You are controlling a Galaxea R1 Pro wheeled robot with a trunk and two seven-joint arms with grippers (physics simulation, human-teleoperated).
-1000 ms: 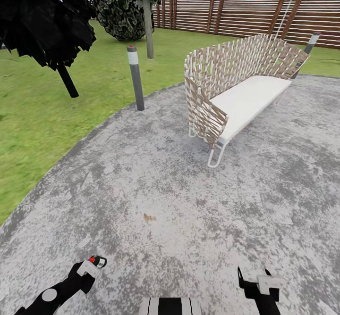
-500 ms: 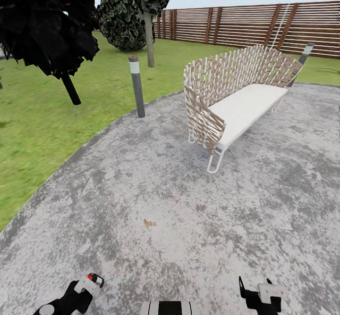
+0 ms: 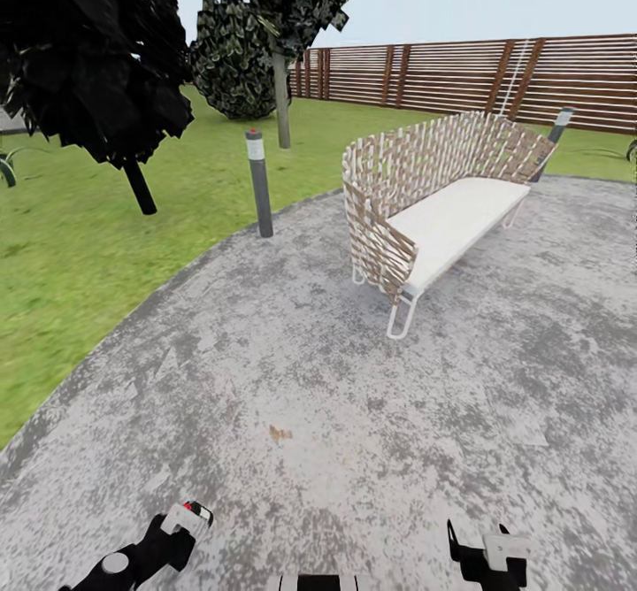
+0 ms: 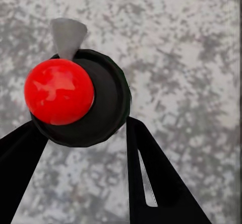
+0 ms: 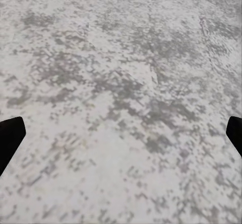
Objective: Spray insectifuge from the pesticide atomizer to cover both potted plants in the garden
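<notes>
My left gripper (image 4: pixel 80 133) clamps the pesticide atomizer (image 4: pixel 75 98) over the patio (image 3: pixel 354 414); my right gripper (image 5: pixel 121 133) is spread wide.

Flat, even daylight — no cast shadows, slightly soft, blocky render, wide-angle stretch at edges.

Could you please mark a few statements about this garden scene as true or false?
1. The woven bench stands on the grey patio. True.
2. The right end effector is shut on a bottle. False: it is open and empty above the paving.
3. The grey post stands to the right of the bench. False: it stands to the bench's left, at the patio's edge.
4. The left end effector grips the pesticide atomizer. True.
</notes>
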